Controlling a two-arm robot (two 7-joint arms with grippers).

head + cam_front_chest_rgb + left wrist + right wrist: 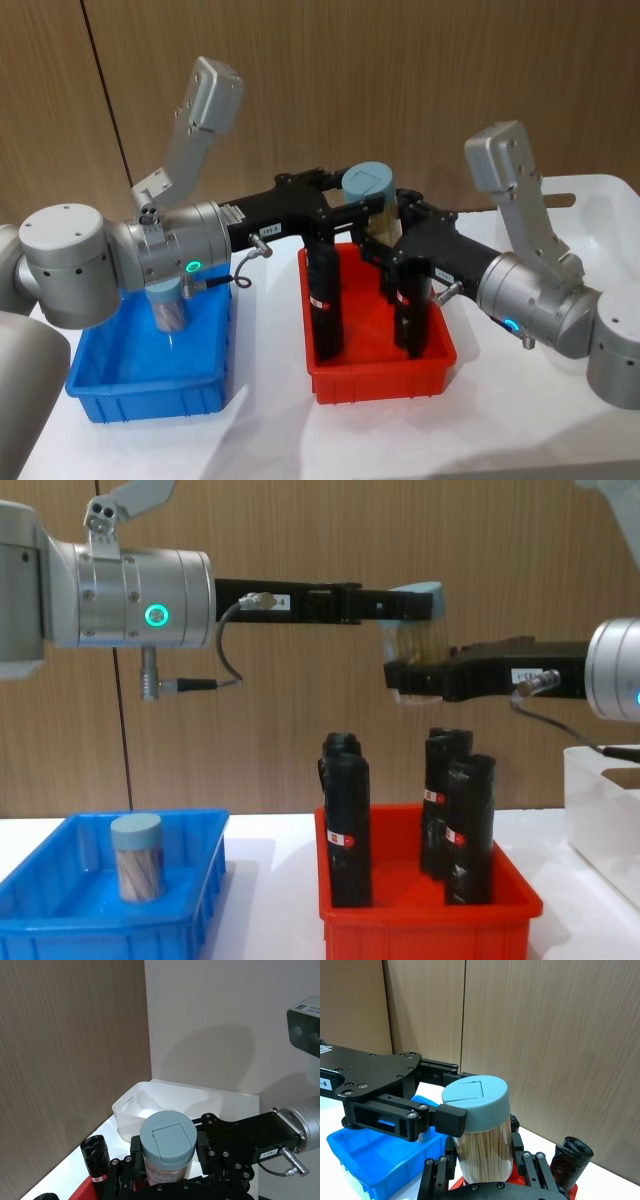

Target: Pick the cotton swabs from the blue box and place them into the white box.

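Cotton swabs jar (368,183) up in mid-air above the red bin (385,372), upright, with a grey-blue lid on top and tan sticks packed behind the clear wall. Fingers around it at two heights at once. Left gripper (412,602) reaching in from the left side, fingers opening around the lid. Right gripper (412,676) reaching in from the right side, a little lower, fingers closed around the body of the jar beneath the lid. Both arms stretched level across the table (300,440), meeting over the middle.

Second jar (137,855) of the same kind standing upright on the floor of the blue box (60,925), on the left side of the table, well below the left arm and touched by neither gripper.

Red bin in the middle, just beside the blue box, with several black rolls (350,830) standing upright in it, each with a red label; tops of the rolls short of the held jar, clearly apart from it.

White box (600,205) at the far right of the table, beyond the red bin, with a handle cut-out near its rim, partly behind the right arm; well apart from the held jar.
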